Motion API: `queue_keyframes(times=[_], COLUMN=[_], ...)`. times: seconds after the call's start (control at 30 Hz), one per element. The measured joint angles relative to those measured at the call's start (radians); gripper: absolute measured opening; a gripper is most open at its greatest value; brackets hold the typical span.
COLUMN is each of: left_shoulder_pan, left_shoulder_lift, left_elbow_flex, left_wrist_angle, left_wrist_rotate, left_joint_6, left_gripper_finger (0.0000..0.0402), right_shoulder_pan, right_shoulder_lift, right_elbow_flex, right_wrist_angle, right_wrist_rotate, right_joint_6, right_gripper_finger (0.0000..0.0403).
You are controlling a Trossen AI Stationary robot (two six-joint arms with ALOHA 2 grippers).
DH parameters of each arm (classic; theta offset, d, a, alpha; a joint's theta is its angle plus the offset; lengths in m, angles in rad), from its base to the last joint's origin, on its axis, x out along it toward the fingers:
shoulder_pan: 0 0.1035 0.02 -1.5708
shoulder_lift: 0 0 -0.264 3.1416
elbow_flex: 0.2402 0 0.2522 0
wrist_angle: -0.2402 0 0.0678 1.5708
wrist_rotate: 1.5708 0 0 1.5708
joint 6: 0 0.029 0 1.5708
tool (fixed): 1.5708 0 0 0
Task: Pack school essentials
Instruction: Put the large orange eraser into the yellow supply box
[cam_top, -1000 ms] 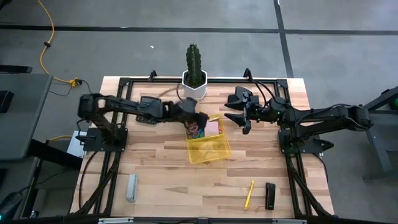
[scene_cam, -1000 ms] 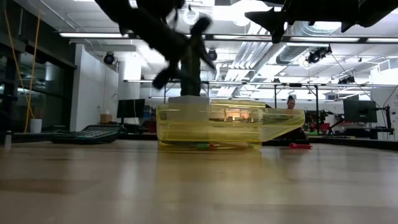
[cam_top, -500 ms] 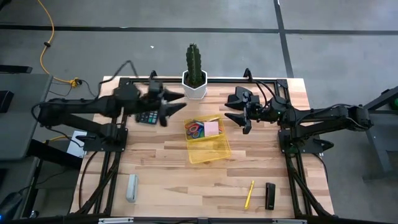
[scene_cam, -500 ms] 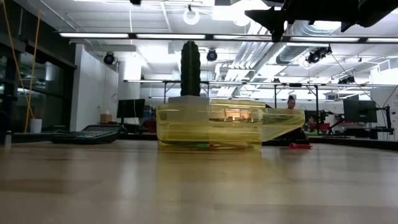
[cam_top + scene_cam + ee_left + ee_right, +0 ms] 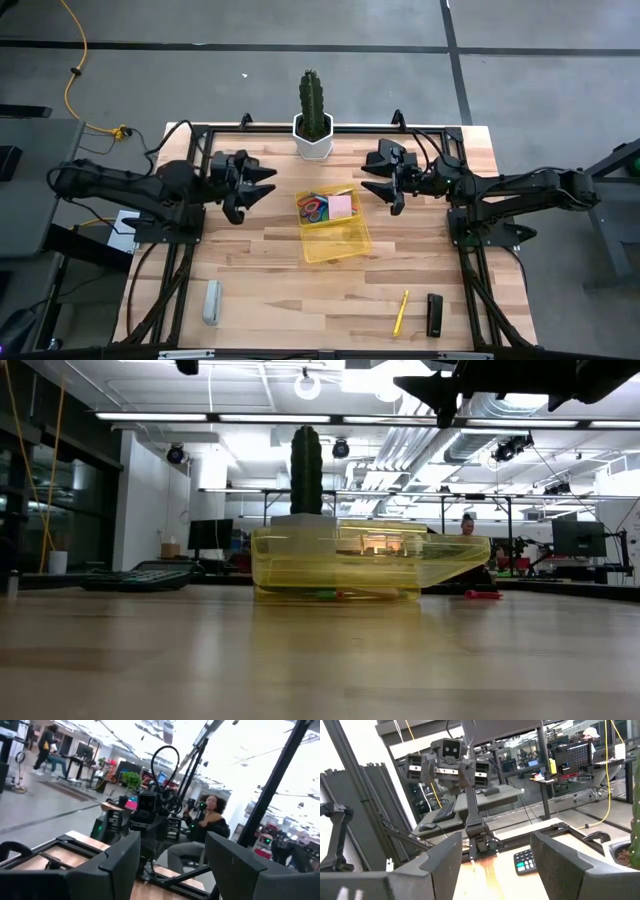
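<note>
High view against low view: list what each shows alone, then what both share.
Only the high view shows the yellow pencil, the black oblong block, the grey oblong block and the open left gripper. Only the low view shows the room behind, with ceiling lights and a seated person. Both show the clear yellow plastic bin, the green potted cactus and the open right gripper.
</note>
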Motion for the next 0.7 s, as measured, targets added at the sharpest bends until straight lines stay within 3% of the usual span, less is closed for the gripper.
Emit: queue_keyframes(times=[0.3, 0.7], left_shoulder_pan=[0.000, 0.000], left_shoulder_lift=[-0.023, -0.023], left_elbow_flex=[-0.001, -0.001], left_wrist_angle=[-0.026, -0.027], left_wrist_rotate=[-0.013, -0.021], left_joint_6=[0.183, 0.215], left_gripper_finger=[0.0211, 0.0211], right_shoulder_pan=[0.000, 0.000], right_shoulder_lift=[0.000, 0.000], right_elbow_flex=[0.000, 0.000], right_wrist_angle=[0.000, 0.000], right_wrist_rotate=[0.000, 0.000], right_joint_6=[0.016, 0.003], right_gripper_finger=[0.0227, 0.0227])
